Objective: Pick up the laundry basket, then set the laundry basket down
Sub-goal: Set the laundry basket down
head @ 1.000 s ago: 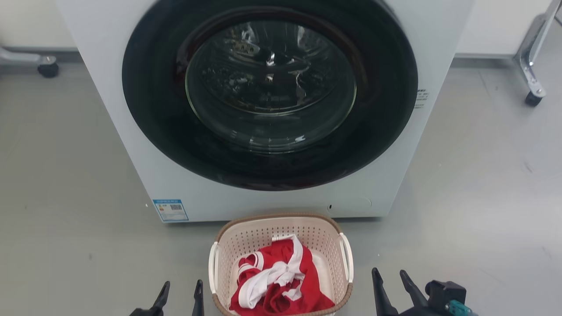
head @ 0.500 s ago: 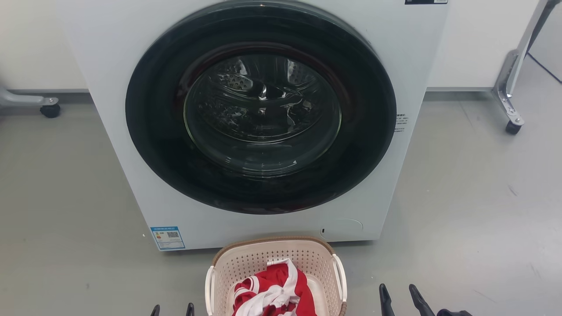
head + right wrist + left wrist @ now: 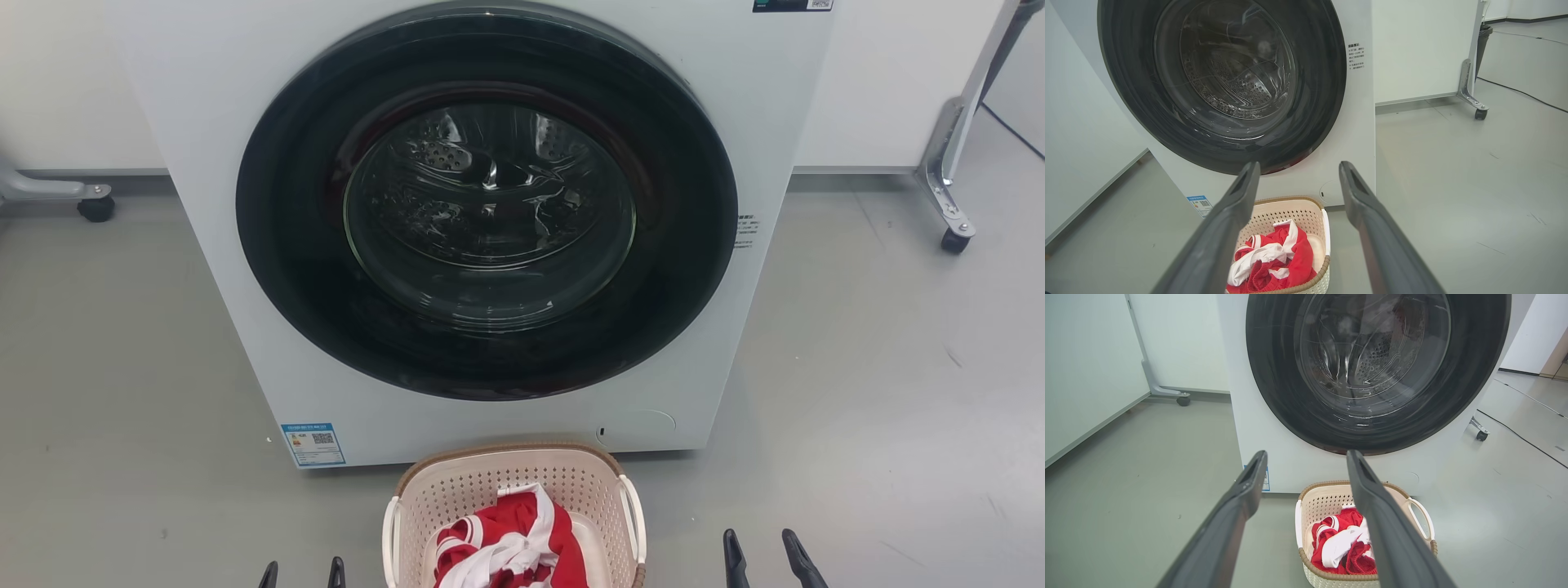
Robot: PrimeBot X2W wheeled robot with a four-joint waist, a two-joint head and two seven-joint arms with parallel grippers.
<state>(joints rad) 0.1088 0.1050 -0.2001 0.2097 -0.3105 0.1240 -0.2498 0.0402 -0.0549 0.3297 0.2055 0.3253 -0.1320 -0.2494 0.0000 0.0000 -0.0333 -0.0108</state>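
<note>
The laundry basket (image 3: 457,490) (image 3: 1321,502) (image 3: 1300,212), cream and perforated with a brown rim and white side handles, stands on the grey floor just in front of the washing machine and holds a red and white garment (image 3: 506,543). My left gripper (image 3: 300,569) (image 3: 1306,465) is open, its fingertips showing at the bottom edge left of the basket and apart from it. My right gripper (image 3: 763,545) (image 3: 1298,175) is open too, standing off to the right of the basket. Neither holds anything.
A white front-loading washing machine (image 3: 204,122) with a shut dark round door (image 3: 486,204) rises right behind the basket. Wheeled metal frame legs stand at the far left (image 3: 94,204) and far right (image 3: 951,233). White panels line the back wall.
The head camera tilted up, so everything sits lower in the picture. Since half a second ago both grippers have spread slightly outward from the basket, which stays on the floor.
</note>
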